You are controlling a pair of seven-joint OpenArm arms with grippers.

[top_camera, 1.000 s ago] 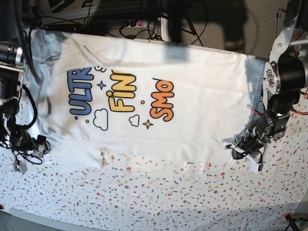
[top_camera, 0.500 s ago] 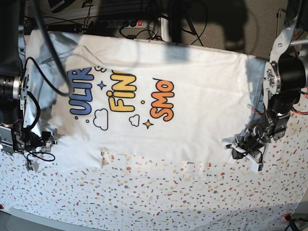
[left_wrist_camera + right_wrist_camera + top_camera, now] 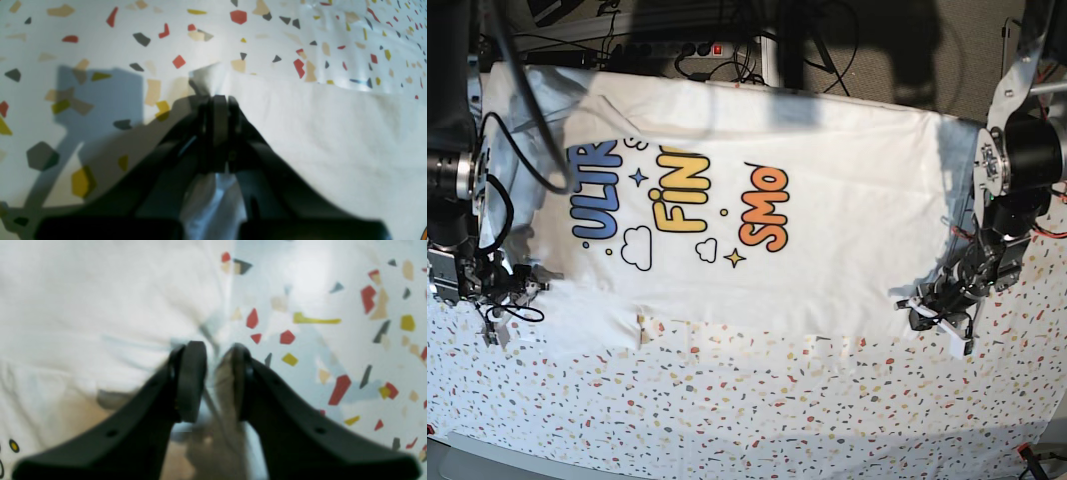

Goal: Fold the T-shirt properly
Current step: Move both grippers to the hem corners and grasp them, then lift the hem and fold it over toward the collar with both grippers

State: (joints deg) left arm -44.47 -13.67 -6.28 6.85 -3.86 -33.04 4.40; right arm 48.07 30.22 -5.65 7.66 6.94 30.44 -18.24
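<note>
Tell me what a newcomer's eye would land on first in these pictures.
The white T-shirt spread flat across the speckled table, its blue, yellow and orange lettering bright toward the base view's left. Next, the left pincer pinching a shirt corner on that view's right. The right pincer straddles the shirt's edge on the opposite side, jaws slightly apart.

1. The T-shirt (image 3: 847,230) is soft matt white cloth, with slight wrinkles.
2. The table cover (image 3: 757,410) looks smooth and a little glossy, with a speckled pattern.
3. The right gripper (image 3: 213,380) has fingers (image 3: 191,380) of matt black plastic.
</note>
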